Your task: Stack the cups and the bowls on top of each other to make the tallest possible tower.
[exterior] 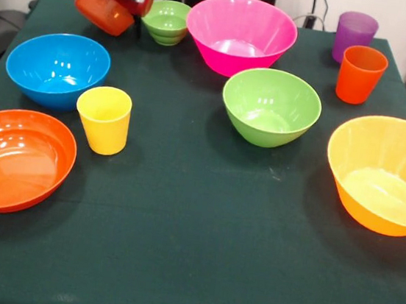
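At upper left your claw (125, 1) grips the small red-orange bowl (103, 10), glossy and tilted, lifted beside the ribbed green bowl (166, 21). The desk (190, 254) lies bare across the lower middle, between the shallow orange bowl (13, 160) and yellow-orange bowl (384, 174). The arm drops from the top edge.

1. I see a dark green cloth over the counter (196, 270).
2. Bowls: pink bowl (240, 34), blue bowl (58, 67), medium green bowl (270, 106), yellow-orange bowl (385, 174), shallow orange bowl (13, 160), small ribbed green bowl (166, 21), small red-orange bowl (102, 10).
3. Cups: yellow cup (104, 119), orange cup (360, 74), purple cup (355, 31).
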